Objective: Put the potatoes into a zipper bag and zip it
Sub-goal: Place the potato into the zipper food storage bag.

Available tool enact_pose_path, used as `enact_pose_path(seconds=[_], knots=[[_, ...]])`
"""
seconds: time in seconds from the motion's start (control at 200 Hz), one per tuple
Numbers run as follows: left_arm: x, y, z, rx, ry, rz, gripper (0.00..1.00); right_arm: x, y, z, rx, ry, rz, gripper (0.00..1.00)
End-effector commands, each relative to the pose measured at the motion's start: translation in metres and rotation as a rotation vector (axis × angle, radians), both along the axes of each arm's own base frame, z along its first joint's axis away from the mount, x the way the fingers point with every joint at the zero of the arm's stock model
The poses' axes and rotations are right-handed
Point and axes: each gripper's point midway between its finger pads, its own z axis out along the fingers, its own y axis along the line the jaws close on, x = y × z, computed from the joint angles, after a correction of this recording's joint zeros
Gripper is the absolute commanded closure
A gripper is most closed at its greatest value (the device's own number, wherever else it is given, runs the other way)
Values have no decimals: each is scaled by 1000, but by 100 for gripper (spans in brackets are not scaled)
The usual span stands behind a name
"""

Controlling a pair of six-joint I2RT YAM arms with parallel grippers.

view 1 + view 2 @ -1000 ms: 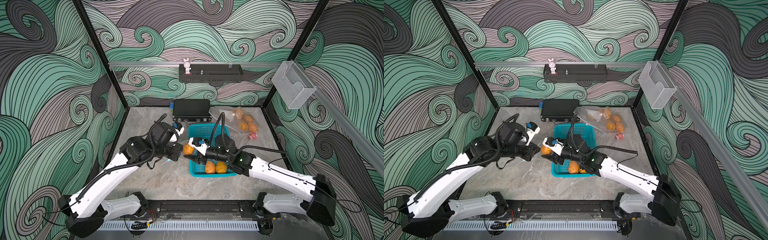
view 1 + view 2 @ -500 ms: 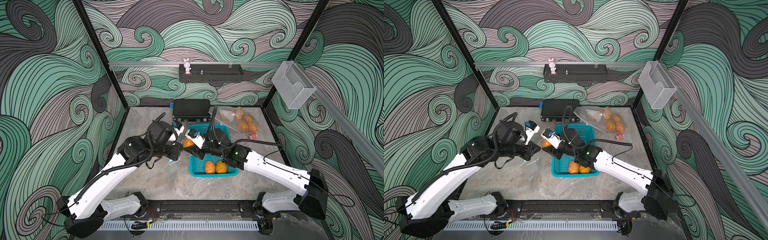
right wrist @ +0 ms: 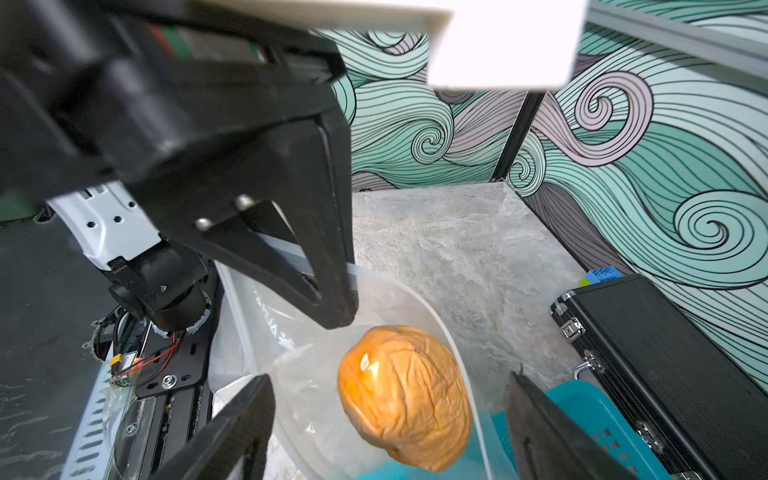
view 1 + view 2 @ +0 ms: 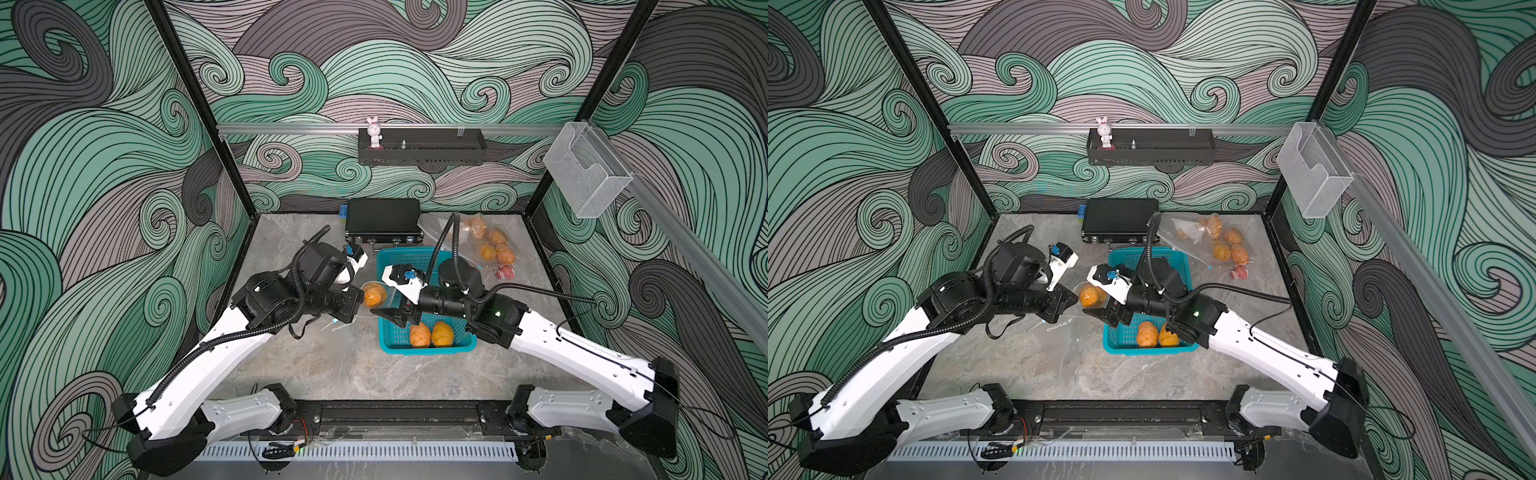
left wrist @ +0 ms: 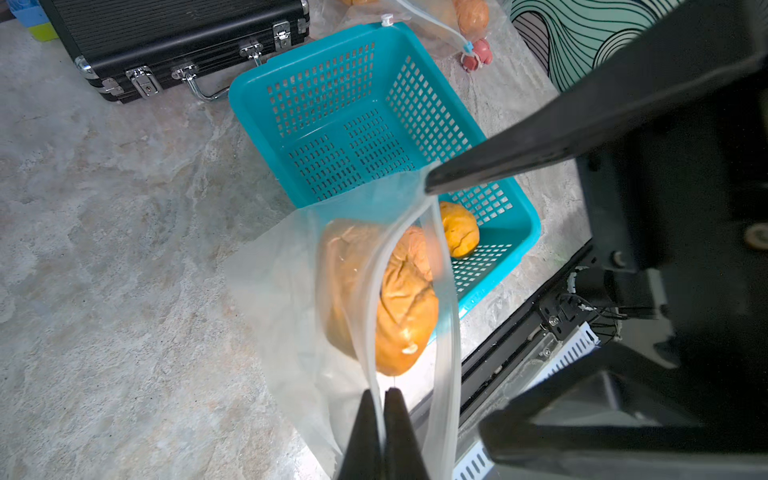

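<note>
Left arm (image 4: 232, 345) reaches in high, with its wrist angled down and pointing at the teal basket (image 4: 424, 350). Right arm (image 4: 573, 349) crosses over the basket's near corner on its own side, wrist out past the opposite rim. Black case (image 4: 382, 218) is just behind the basket. Zipper bag (image 4: 1067, 345) is clear and held up open-mouthed just beside the basket on the left arm's side, its lower part sagging onto the table (image 4: 316, 374). Print on the bag reads "CHAHUA" in a top view; no other text is readable. Left gripper (image 5: 380, 395) is pinched closed on the bag's rim. Right gripper (image 3: 388, 376) is spread wide at the bag mouth, with a finger on either side of one potato (image 3: 405, 395), gaps showing, no clamp. That potato is inside the bag mouth, by the basket's rim. Two more potatoes (image 4: 419, 334) lie in the basket's near end. Others are in a second clear bag (image 4: 1175, 232) behind the basket, toward the right arm's side.
</note>
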Motion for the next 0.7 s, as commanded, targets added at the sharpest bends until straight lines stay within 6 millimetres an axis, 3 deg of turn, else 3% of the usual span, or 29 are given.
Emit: enact_pose_path(seconds=[0.0, 0.135, 0.26, 0.32, 0.425, 0.696], knots=[[-3, 8, 15, 1, -34, -2, 100, -8, -9, 17, 58, -86, 34, 17], [-7, 11, 16, 28, -24, -28, 100, -58, -15, 19, 83, -241, 311, 20], [-12, 15, 16, 56, -11, -40, 100, -77, -22, 5, -2, -303, 426, 28], [-14, 16, 18, 50, -11, -43, 100, -79, -22, -2, -40, -320, 442, 34], [-17, 16, 24, 33, -17, -50, 100, -79, -17, -13, -121, -369, 449, 53], [-21, 18, 29, 30, -21, -62, 100, -61, 2, -8, -188, -468, 406, 50]])
